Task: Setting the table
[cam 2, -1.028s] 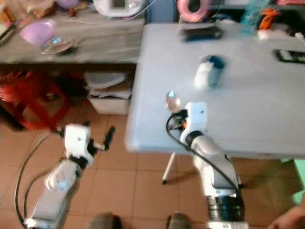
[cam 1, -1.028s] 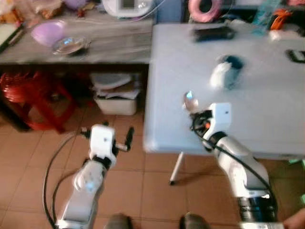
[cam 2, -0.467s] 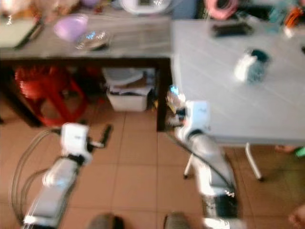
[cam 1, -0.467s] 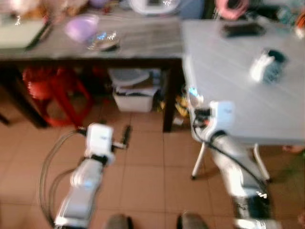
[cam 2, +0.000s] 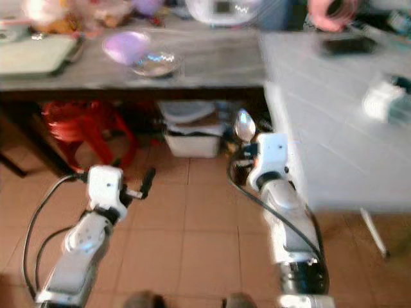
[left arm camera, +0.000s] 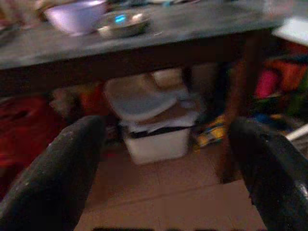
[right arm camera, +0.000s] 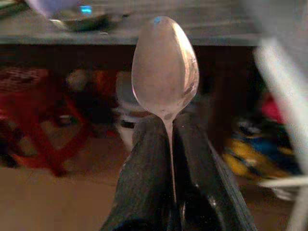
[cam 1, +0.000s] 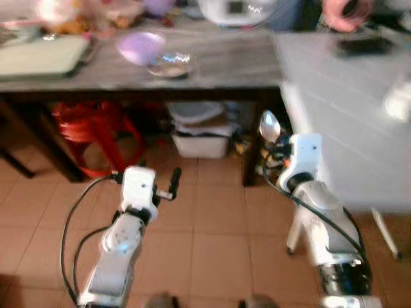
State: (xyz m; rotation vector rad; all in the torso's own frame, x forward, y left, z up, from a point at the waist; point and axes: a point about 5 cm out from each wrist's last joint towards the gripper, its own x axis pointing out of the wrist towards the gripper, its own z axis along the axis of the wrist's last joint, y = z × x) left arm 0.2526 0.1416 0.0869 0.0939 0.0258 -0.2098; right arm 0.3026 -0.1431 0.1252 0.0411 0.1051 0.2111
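Note:
A metal spoon (right arm camera: 165,70) stands bowl-up between the two black fingers (right arm camera: 144,168) of my right gripper (cam 1: 272,142), which is shut on its handle. That gripper hovers beside the near left corner of the white table (cam 1: 347,109). A purple bowl (cam 1: 140,46) and a shiny metal dish (cam 1: 168,63) sit on the dark grey table (cam 1: 212,64) further back. My left gripper (cam 1: 174,178) hangs open over the tiled floor, its fingers (left arm camera: 62,168) wide apart with nothing between them.
Under the grey table are a red plastic stool (cam 1: 96,128) and a white box (cam 1: 200,141) of papers. On the white table lie a black device (cam 1: 363,45) and a white and blue object (cam 2: 385,96). A pale tray (cam 1: 38,56) lies at the grey table's left end.
The whole view has swung left as I turn, so the white table has slid right and more of the grey table shows. The spoon stays held in my right gripper.

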